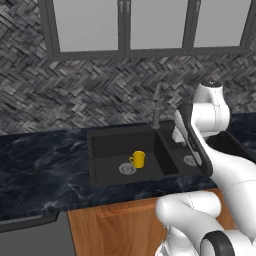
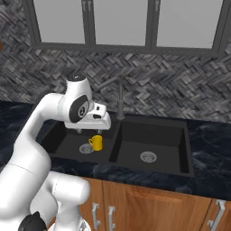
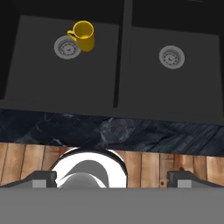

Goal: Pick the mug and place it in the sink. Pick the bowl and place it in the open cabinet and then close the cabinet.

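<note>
The sink (image 2: 149, 135) lies under the claw (image 2: 83, 131); its left basin holds the mug (image 2: 96, 142), upright beside the drain (image 2: 85, 148), just below the claw and apart from it. The claw hangs empty, fingers (image 3: 43, 178) spread wide.

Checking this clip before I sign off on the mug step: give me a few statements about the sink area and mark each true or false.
1. The mug stands upright in the left basin of the sink. True.
2. The mug lies on its side on the counter. False: it stands upright inside the basin, beside the round drain.
3. The pincer is closed on the mug. False: in the right base view it is above the mug and apart from it, and in the hand view its fingertips stand wide apart.
4. The right basin holds nothing but its drain. True.
</note>
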Controlling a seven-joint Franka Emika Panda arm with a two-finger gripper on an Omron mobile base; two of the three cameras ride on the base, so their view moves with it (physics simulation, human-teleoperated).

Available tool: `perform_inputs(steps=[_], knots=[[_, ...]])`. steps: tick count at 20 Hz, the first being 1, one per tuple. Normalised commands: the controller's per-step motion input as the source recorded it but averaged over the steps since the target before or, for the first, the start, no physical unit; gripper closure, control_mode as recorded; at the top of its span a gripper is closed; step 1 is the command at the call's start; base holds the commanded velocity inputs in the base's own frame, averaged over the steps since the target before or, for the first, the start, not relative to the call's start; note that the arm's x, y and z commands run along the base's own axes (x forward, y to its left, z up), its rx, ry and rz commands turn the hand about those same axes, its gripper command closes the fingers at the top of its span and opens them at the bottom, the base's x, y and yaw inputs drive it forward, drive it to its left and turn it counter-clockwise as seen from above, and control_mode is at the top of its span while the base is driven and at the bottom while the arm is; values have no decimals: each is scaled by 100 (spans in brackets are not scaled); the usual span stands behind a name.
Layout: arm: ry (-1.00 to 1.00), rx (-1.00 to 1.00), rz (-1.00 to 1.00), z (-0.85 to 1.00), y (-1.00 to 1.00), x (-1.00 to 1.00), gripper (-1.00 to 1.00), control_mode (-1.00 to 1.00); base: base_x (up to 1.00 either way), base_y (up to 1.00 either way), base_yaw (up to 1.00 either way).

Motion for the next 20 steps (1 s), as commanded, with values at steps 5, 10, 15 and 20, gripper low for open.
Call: perform_inputs(steps=[5,10,15,20], knots=[[0,0,0,0,0,0,-100,100,0,-92,0],[0,0,0,0,0,0,-100,100,0,-100,0],[0,0,0,0,0,0,-100,100,10,-87,0],[0,3,0,0,-39,0,-100,-100,0,-51,0]])
